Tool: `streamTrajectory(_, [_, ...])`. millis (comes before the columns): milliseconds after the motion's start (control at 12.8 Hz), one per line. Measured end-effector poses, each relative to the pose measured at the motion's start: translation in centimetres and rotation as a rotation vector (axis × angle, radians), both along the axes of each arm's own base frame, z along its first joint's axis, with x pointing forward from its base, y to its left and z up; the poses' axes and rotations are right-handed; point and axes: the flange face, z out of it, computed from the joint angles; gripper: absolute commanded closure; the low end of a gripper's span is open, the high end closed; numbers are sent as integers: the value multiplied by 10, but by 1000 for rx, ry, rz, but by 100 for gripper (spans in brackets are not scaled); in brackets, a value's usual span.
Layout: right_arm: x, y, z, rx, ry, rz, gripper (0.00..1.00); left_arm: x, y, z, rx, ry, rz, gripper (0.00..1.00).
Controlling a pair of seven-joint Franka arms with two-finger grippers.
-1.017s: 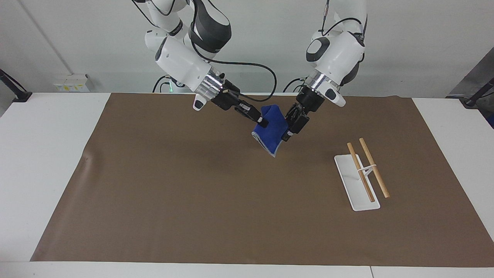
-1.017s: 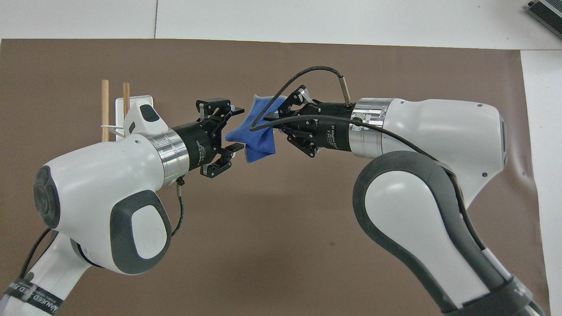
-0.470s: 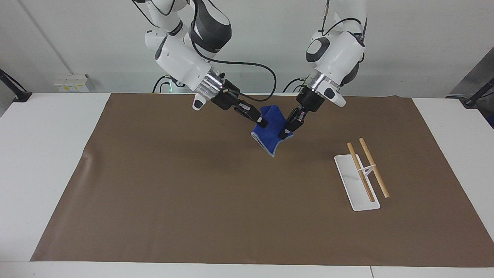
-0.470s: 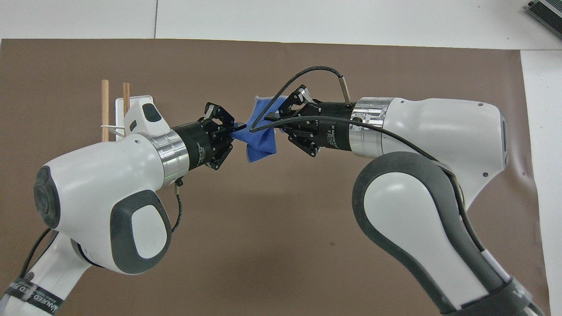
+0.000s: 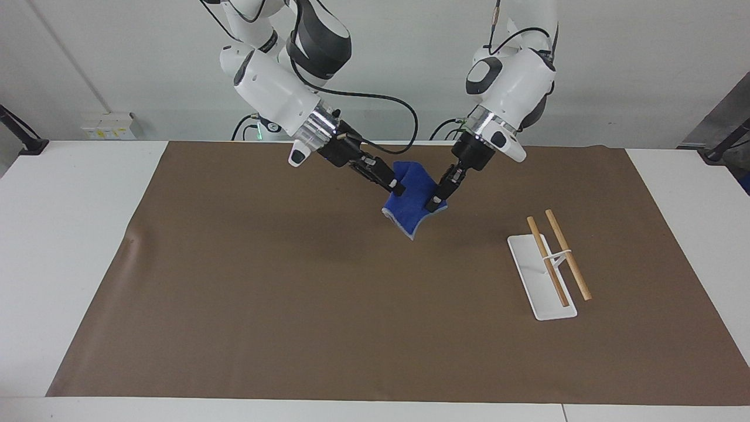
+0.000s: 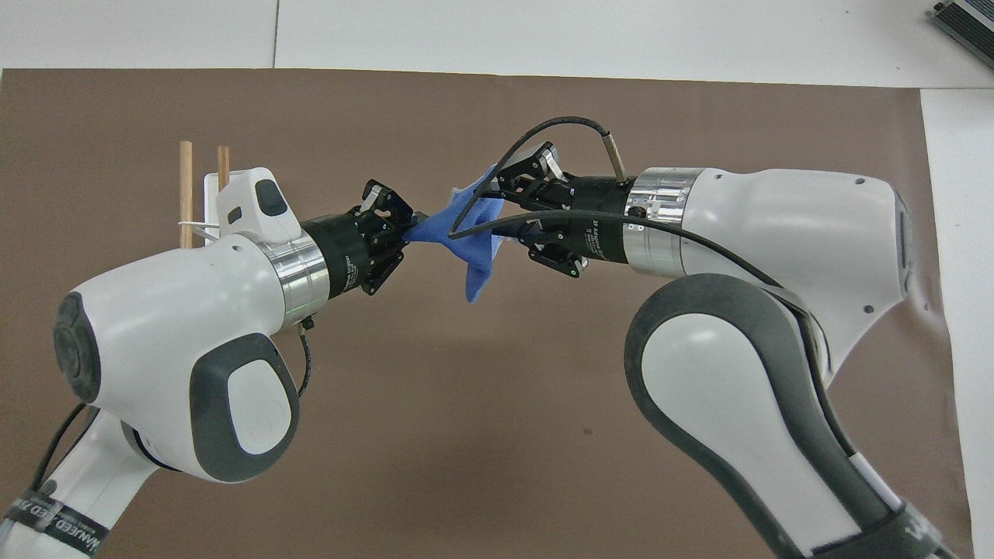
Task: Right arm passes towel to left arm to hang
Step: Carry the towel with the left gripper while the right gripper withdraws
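The blue towel [image 5: 410,206] hangs in the air over the brown mat [image 5: 263,293], between both grippers; it also shows in the overhead view [image 6: 475,260]. My right gripper [image 5: 397,187] is opening at the towel's upper edge and also shows from above [image 6: 491,208]. My left gripper [image 5: 435,204] is shut on the towel's corner toward the left arm's end, and also shows from above [image 6: 410,230]. The towel's loose lower part droops below the two grips.
A white rack base [image 5: 536,293] with two wooden rods [image 5: 567,255] on a thin post stands on the mat toward the left arm's end of the table. From above, the rods [image 6: 185,186] show just past the left arm's wrist.
My left gripper went from open around the towel's corner to shut on it. My right gripper has begun to open, and the towel droops between the two grippers.
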Motion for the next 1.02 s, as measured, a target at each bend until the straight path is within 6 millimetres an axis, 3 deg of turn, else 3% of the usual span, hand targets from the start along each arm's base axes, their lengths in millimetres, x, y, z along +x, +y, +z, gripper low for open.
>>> streamTrajectory(235, [3,-25,1,-158,-29,55,0,3,5,0,35,-49,-50,100])
streamTrajectory(470, [0,-65,7,-391,-34,128,0,14,27,-1,84,-111,-87,100])
streamTrajectory(704, [-16,-101,19,-610,-25,246,0,31,64,-5,119,-139,-65,100])
streamTrajectory(1017, [-18,-155,26,-780,-95,438,0,56,136,-11,143,-132,43,100])
